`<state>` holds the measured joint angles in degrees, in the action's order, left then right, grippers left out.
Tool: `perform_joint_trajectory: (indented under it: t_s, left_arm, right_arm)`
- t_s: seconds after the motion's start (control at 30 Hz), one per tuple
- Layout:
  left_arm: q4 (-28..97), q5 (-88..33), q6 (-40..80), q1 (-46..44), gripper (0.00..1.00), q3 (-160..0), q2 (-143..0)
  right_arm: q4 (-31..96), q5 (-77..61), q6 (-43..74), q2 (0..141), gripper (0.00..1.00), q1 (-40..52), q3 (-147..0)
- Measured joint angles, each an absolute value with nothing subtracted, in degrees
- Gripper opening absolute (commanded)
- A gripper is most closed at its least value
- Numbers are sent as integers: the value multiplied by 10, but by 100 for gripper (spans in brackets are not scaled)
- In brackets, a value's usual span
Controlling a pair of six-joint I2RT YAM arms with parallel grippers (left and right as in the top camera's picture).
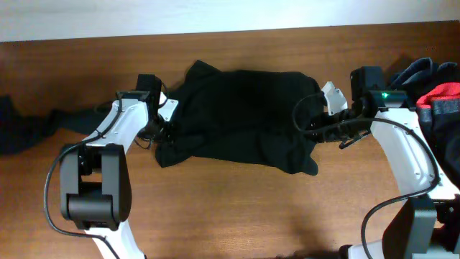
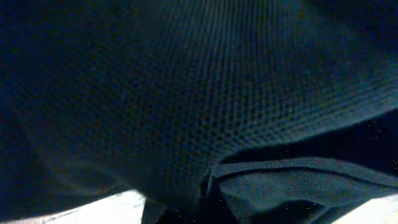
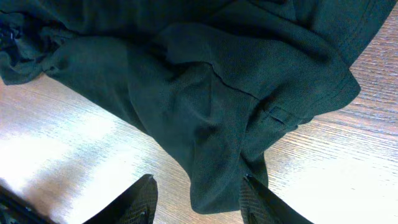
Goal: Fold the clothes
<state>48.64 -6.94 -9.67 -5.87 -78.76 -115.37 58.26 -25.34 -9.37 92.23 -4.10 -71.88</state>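
A black mesh-knit garment (image 1: pixel 241 115) lies crumpled across the middle of the wooden table. My left gripper (image 1: pixel 159 128) is at its left edge. In the left wrist view the dark fabric (image 2: pixel 199 93) fills the frame and hides the fingers, so I cannot tell their state. My right gripper (image 1: pixel 317 129) is at the garment's right edge. In the right wrist view its fingers (image 3: pixel 198 194) are open, well above the garment, with nothing between them.
A pile of other clothes, red and dark blue (image 1: pixel 438 90), lies at the right table edge behind the right arm. Another dark garment (image 1: pixel 29 126) lies at the far left. Bare wood (image 1: pixel 237 208) runs along the front.
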Motion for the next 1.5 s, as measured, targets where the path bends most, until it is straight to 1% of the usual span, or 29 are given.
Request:
perform_joint_trajectory:
  t_s: [0.03,0.07,0.1,0.17,0.23,0.37,0.43,0.5,0.73,0.9,1.03,1.13,1.17,1.23,1.3,1.37,1.5]
  left_arm:
    - [491,-70,-96,-59,1,-788,-1154]
    - [499,-70,-96,-59,1,-789,-1154]
    - [516,-70,-96,-58,1,-794,-1154]
    - [545,-70,-96,-59,1,-808,-1154]
    - [570,-70,-96,-59,1,-829,-1154]
    - [618,-70,-96,-59,1,-890,-1147]
    - [631,-71,-96,-59,1,-901,-1135]
    - [644,-71,-96,-59,1,-903,-1111]
    - [708,-71,-94,-59,1,-911,-1016]
    - [754,-71,-80,-70,1,-914,-1004]
    - [779,-70,-70,-101,1,-914,-1004]
    - [789,-69,-66,-128,14,-914,-1004]
    - [788,-65,-65,-133,16,-914,-1004]
    - [781,-51,-62,-141,16,-914,-1004]
    - [768,-35,-62,-142,15,-914,-1004]
    - [754,-18,-62,-142,1,-914,-1004]
    - [742,3,-61,-142,1,-914,-1004]
  right_arm:
    - [583,-253,-94,922,47,-41,-719]
    - [583,-253,-94,922,43,-41,-719]
    - [582,-253,-94,922,37,-41,-719]
    - [584,-254,-92,922,33,-41,-719]
    - [587,-254,-86,922,32,-41,-719]
    - [601,-256,-72,922,34,-41,-719]
    - [608,-256,-70,922,37,-41,-719]
    - [611,-255,-66,922,39,-41,-719]
    - [613,-253,-59,922,41,-42,-719]
    - [621,-245,-59,922,48,-42,-719]
    - [622,-241,-58,922,51,-42,-719]
    - [621,-240,-58,922,51,-42,-719]
    - [621,-240,-58,922,51,-42,-719]
    - [621,-239,-58,922,51,-42,-719]
    - [621,-238,-58,922,51,-42,-719]
    - [621,-238,-58,922,52,-42,-719]
    - [621,-238,-58,922,51,-42,-719]
